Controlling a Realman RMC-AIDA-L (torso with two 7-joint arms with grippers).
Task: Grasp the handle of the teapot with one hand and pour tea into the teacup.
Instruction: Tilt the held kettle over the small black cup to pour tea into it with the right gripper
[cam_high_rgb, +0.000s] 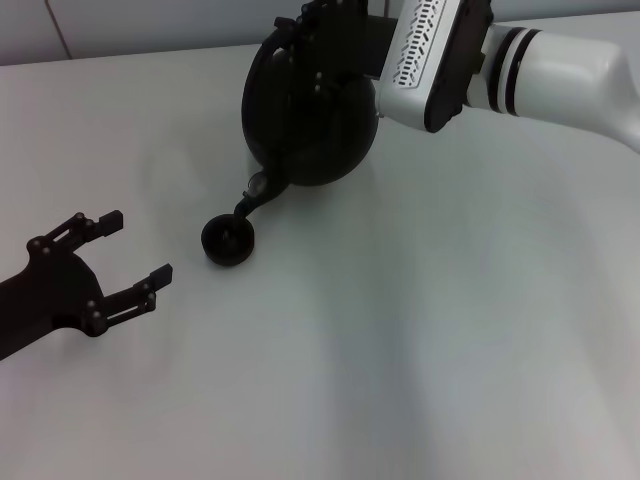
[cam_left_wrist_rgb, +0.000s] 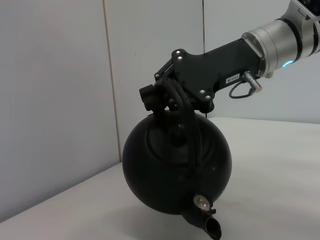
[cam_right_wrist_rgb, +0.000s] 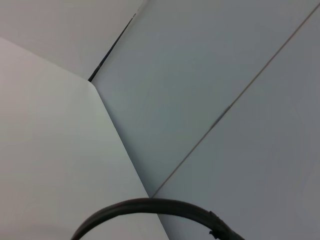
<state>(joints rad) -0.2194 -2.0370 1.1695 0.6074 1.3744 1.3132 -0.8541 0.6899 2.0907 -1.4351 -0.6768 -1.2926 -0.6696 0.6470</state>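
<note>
Above the pale tabletop (cam_high_rgb: 430, 330), near its far edge, the teapot (cam_high_rgb: 310, 115) was held aloft and tipped forward, its spout (cam_high_rgb: 258, 192) pointed down and towards the robot's left. The right claw (cam_left_wrist_rgb: 167, 97) was seen pinched on the handle (cam_left_wrist_rgb: 187, 125), the black bail clamped where it arched over the pot's crown; this was plainest from the left wrist view, where the dark claw body was seen bearing on the top of the loop. A curved stretch of the handle was also caught in the right wrist view, though the claw's own tips were not shown there.

Directly below the spout's mouth the teacup (cam_high_rgb: 229, 240) was found standing upright on the tabletop, just beside the spout tip in the head view; whether a gap was left between them could not be told. No stream of tea could be made out.

The relation that mattered was judged to be this one: spout over cup, with the pot's spout-to-back axis slanted down towards the cup. Tipping the pot back upright was thought to be what came next, and a sideways drift of the spout was held the chief risk.

The left claw (cam_high_rgb: 135, 250) was parked low on the robot's left, spread wide and holding nothing, well apart from the cup
</note>
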